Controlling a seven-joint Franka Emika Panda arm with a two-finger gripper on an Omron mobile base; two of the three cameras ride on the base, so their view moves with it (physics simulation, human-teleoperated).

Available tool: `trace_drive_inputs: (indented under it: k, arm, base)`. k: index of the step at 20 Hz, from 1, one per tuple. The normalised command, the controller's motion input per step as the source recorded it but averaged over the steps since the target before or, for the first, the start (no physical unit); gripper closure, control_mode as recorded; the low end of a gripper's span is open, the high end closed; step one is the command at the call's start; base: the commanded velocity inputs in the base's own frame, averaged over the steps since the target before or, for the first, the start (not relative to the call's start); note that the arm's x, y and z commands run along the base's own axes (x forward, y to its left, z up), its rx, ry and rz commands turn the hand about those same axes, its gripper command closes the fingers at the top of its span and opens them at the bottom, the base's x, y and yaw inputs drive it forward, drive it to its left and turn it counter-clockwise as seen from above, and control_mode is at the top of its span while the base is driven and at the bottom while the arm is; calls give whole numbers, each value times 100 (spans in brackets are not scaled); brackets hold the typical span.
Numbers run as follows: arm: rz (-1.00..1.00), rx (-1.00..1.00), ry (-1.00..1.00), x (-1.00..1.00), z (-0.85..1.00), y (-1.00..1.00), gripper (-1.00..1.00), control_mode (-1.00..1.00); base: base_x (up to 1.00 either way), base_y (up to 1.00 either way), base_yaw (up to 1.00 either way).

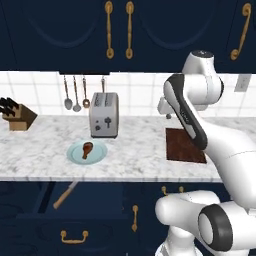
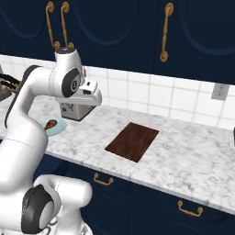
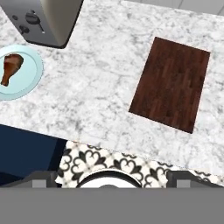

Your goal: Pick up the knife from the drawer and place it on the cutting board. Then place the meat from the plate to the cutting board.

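Hand view: the gripper's fingertips are seen at the bottom corners, spread wide with nothing held between them. The cutting board (image 3: 170, 84) lies bare at upper right, the meat (image 3: 11, 67) on the plate (image 3: 31, 81) at left. The knife (image 1: 65, 194) lies in the drawer (image 1: 95, 200), lower left of the left base view.

White glossy robot arm (image 1: 220, 145), rounded tubular links, smooth plastic-look shells. Dark grey-black joint rings and caps: large round one at 5 o'clock in left base view, another at 7 o'clock in right base view. Black stripe along forearm link. Small dark dot on top cap. Boxy white wrist block (image 2: 87, 94).
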Motion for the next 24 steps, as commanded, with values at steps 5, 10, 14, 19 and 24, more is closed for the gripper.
trace_drive_inputs:
  k: [5, 10, 14, 19, 24]
  arm:
    - [0, 0, 0, 0, 0, 0, -100, 100]
    - [0, 0, 0, 0, 0, 0, -100, 100]
    - [0, 0, 0, 0, 0, 0, -100, 100]
    - [0, 0, 0, 0, 0, 0, -100, 100]
    - [3, 0, -2, -50, -17, 32, -100, -100]
  base:
    - [26, -1, 7]
    - [42, -2, 4]
    - [17, -5, 5]
    - [0, 0, 0]
    - [-2, 0, 0]
